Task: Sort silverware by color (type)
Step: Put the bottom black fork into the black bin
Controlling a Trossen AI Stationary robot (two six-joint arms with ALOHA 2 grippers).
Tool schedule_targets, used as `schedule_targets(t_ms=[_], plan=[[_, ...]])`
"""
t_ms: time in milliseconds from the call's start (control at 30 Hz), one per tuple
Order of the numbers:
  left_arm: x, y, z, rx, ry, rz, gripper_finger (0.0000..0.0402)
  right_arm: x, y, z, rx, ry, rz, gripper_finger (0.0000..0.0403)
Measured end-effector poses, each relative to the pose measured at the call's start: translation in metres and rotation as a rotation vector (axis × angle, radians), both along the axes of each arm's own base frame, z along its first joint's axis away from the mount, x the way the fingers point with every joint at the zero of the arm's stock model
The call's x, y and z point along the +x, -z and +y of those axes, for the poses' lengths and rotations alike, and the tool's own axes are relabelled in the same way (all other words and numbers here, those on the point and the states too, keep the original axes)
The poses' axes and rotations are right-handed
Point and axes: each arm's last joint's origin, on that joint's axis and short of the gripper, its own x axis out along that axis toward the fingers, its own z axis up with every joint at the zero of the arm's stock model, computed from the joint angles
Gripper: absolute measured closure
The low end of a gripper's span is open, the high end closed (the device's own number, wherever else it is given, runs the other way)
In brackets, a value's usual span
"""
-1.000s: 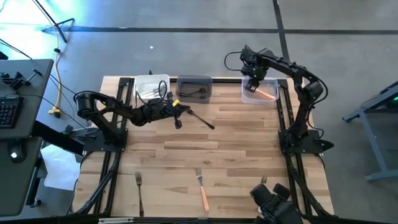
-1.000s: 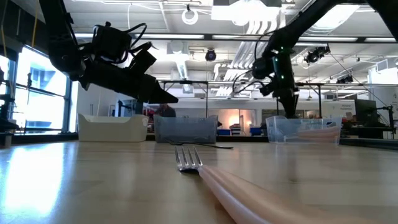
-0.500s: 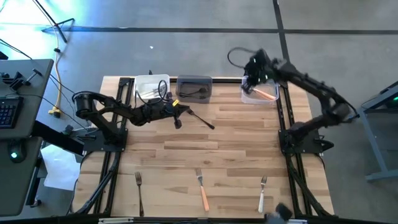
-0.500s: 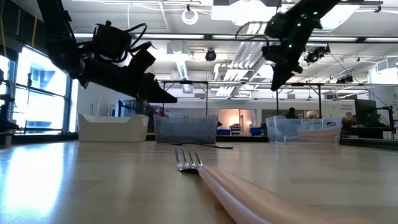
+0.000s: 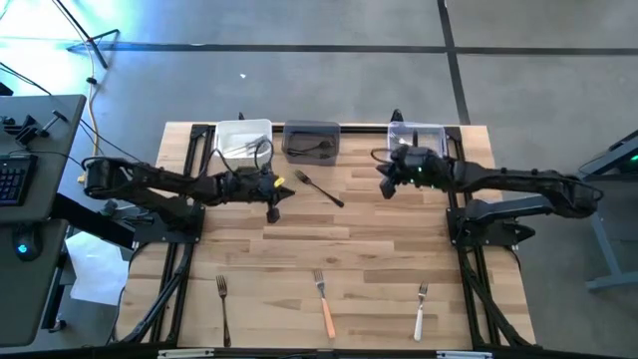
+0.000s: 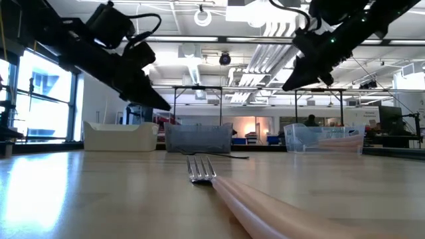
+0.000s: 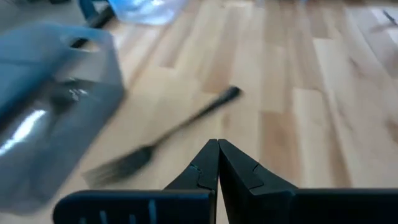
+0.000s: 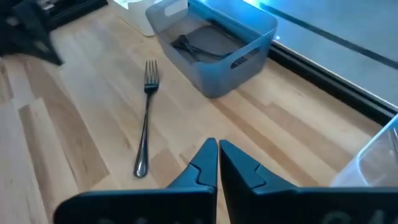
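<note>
A: From above, where is everything?

B: Three bins line the far edge: white bin (image 5: 242,139), grey bin (image 5: 311,141), clear bin (image 5: 416,138), one per colour, I'd judge. A black fork (image 5: 319,187) lies loose just in front of the grey bin, between the arms. The left gripper (image 5: 274,198) hangs just beside it, the right gripper (image 5: 384,183) a little farther off. Near the front edge wait another black fork (image 5: 224,307), an orange fork (image 5: 324,305) and a white fork (image 5: 420,311).

A: And at table height?

B: Both arms are raised above the wood. The orange fork (image 6: 219,182) fills the foreground; the bins stand behind.

A: Left wrist?

B: Its fingers (image 7: 199,169) are pressed together, holding nothing. The black fork (image 7: 168,134) lies ahead, beside the grey bin (image 7: 56,112).

A: Right wrist?

B: Its fingers (image 8: 202,163) are closed and empty too. It looks at the same black fork (image 8: 146,118); dark cutlery already sits in the grey bin (image 8: 214,46), so this fork likely belongs there.
</note>
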Motion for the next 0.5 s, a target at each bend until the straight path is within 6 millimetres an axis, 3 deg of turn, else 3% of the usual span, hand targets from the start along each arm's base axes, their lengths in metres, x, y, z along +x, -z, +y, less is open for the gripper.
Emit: schedule_targets(t_ms=[233,500], plan=[[-0.014,-0.009,-0.032,-0.145,-0.054,0.207,0.0401,0.012,0.009,0.013,-0.155,0.010,-0.098,0.0403],[-0.029,-0.038,-0.067,-0.370,-0.231,0.523,0.0401,0.023,0.003,-0.026,-0.275,-0.180,-0.383,0.0403]])
